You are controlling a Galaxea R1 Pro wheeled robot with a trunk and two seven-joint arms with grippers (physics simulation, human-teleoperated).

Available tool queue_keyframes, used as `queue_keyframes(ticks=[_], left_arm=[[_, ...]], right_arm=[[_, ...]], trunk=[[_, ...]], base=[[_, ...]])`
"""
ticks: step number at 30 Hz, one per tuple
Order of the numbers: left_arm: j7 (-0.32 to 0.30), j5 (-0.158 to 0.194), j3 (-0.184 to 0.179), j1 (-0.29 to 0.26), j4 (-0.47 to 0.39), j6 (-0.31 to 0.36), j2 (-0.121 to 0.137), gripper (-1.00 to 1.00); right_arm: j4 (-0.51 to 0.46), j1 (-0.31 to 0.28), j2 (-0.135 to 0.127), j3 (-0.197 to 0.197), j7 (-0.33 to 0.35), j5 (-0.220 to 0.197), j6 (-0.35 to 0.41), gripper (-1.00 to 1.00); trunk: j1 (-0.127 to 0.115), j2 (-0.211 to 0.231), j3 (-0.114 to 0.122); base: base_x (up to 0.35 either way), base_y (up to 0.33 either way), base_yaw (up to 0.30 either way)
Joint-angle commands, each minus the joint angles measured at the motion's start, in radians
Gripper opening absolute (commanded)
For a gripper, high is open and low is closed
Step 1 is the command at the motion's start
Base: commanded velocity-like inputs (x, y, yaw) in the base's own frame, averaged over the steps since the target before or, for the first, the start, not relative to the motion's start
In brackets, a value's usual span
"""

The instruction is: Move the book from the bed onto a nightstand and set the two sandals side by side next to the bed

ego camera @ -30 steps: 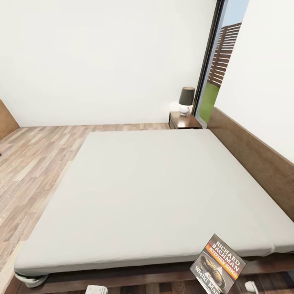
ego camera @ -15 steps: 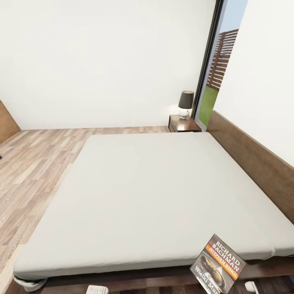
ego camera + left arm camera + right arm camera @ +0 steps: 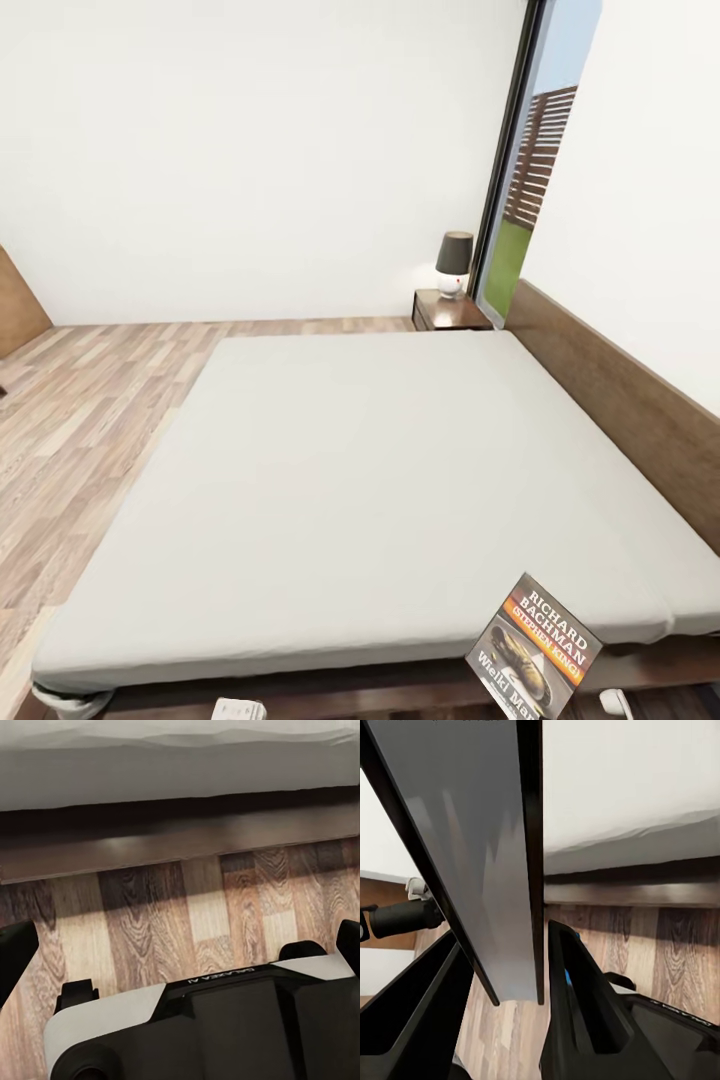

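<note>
The book [image 3: 533, 650] is held up in front of the bed's near side, overlapping the mattress's near edge in the head view. In the right wrist view its grey slab [image 3: 472, 832] sits between the two black fingers of my right gripper [image 3: 502, 937], which is shut on it. A sliver of bright blue [image 3: 568, 979] peeks past one finger, too small to tell if it is a sandal. My left gripper [image 3: 181, 945] is open over the plank floor beside the dark bed frame [image 3: 180, 840]. A nightstand [image 3: 450, 310] stands at the bed's far corner by the headboard [image 3: 620, 400].
A dark-shaded lamp [image 3: 454, 262] stands on the nightstand. A tall black-framed window [image 3: 540, 170] is behind it. Wood floor [image 3: 90, 400] runs along the bed's left side, with a brown piece of furniture [image 3: 15, 300] at the left edge.
The whole head view has shifted, so the camera moved: bed and nightstand sit slightly lower and look farther off. The book stays at the same spot in the picture.
</note>
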Motion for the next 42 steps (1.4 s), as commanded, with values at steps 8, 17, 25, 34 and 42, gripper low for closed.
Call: queue_keyframes(ticks=[8, 17, 25, 34, 42], left_arm=[[-0.002, -0.011, 0.008, -0.001, 0.001, -0.004, 0.000, 1.00], [-0.002, -0.011, 0.008, -0.001, 0.001, -0.004, -0.001, 1.00], [-0.002, -0.011, 0.008, -0.001, 0.001, -0.004, -0.001, 1.00], [-0.002, -0.011, 0.008, -0.001, 0.002, -0.004, -0.001, 1.00], [-0.002, -0.012, 0.007, -0.001, 0.002, -0.004, -0.001, 1.00]], right_arm=[[0.000, -0.001, 0.000, -0.005, 0.004, 0.003, 0.004, -1.00], [0.000, -0.001, 0.000, -0.005, 0.004, 0.003, 0.004, -1.00], [0.000, -0.001, 0.000, -0.004, 0.004, 0.003, 0.004, -1.00], [0.000, -0.001, 0.000, -0.004, 0.005, 0.003, 0.004, -1.00], [0.000, -0.001, 0.000, -0.003, 0.005, 0.003, 0.004, -1.00]], trunk=[[0.000, -0.001, 0.012], [0.000, -0.001, 0.026], [0.000, -0.001, 0.039], [0.000, -0.001, 0.054], [0.000, -0.001, 0.067]], base=[[0.000, 0.000, 0.000], [0.000, 0.000, 0.000], [0.000, 0.000, 0.000], [0.000, 0.000, 0.000], [0.000, 0.000, 0.000]])
